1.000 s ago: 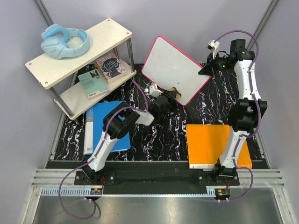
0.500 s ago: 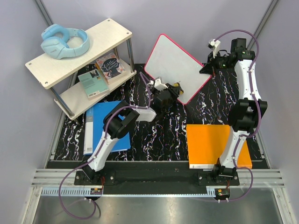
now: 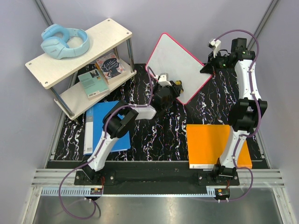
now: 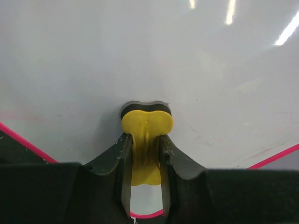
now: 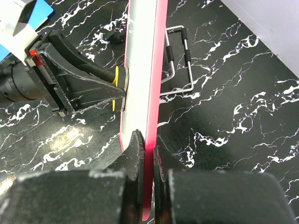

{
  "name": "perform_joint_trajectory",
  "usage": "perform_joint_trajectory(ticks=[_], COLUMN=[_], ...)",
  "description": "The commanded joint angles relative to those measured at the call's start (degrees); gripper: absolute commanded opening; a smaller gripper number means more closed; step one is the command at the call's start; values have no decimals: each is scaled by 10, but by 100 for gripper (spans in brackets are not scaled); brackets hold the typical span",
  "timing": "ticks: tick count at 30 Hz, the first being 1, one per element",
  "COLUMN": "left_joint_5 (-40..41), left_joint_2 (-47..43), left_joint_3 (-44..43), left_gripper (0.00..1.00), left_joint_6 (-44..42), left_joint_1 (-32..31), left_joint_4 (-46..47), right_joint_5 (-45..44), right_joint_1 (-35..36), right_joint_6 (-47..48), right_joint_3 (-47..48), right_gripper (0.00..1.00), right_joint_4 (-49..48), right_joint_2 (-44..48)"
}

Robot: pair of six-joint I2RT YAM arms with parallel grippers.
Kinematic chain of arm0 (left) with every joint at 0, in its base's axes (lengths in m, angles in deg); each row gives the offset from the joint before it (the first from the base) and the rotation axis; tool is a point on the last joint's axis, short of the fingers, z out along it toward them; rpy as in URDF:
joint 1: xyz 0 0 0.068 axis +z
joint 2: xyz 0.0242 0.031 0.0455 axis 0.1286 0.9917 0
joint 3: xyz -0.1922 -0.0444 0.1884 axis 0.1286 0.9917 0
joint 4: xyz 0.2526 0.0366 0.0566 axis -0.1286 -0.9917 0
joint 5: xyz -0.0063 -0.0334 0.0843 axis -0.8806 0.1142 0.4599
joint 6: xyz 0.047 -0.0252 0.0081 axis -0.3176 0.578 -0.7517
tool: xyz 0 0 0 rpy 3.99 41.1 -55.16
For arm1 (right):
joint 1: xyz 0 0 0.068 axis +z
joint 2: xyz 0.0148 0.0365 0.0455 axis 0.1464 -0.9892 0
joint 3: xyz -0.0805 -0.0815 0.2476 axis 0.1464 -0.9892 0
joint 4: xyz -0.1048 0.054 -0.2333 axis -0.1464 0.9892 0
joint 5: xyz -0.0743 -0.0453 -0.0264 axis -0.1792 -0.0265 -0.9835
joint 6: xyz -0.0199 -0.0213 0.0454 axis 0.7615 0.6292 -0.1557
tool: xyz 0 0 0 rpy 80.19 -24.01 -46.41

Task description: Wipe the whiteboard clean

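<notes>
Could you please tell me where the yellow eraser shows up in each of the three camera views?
Top external: the yellow eraser is just above centre, at the whiteboard's lower edge, in the left claw.
Left wrist: centre frame, pinched in the claw, pressed on the white surface.
Right wrist: a thin yellow sliver left of centre, against the board's face.
Shared landmark: the whiteboard's red-pink frame.

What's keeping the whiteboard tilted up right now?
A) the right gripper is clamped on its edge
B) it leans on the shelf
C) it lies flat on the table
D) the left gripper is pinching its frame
A: the right wrist view shows the right gripper closed on the pink edge of the whiteboard, while the left gripper only holds a yellow eraser against the white face.
</notes>
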Motion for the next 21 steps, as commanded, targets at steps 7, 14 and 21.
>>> perform_joint_trajectory(ticks=[7, 14, 21], left_joint_5=[-56, -49, -35], left_joint_2=[-5, -7, -35], left_joint_3=[-157, -157, -39], left_gripper=[0, 0, 0], left_joint_6=[-42, -46, -4], left_joint_1=[30, 43, 29], left_joint_4=[110, 82, 108], right_joint_5=[-17, -18, -18], right_joint_1=[55, 55, 55], right_joint_6=[71, 71, 71], right_joint_3=[-49, -49, -49], right_gripper=[0, 0, 0], right_joint_4=[259, 258, 259], right_joint_2=[-61, -63, -64])
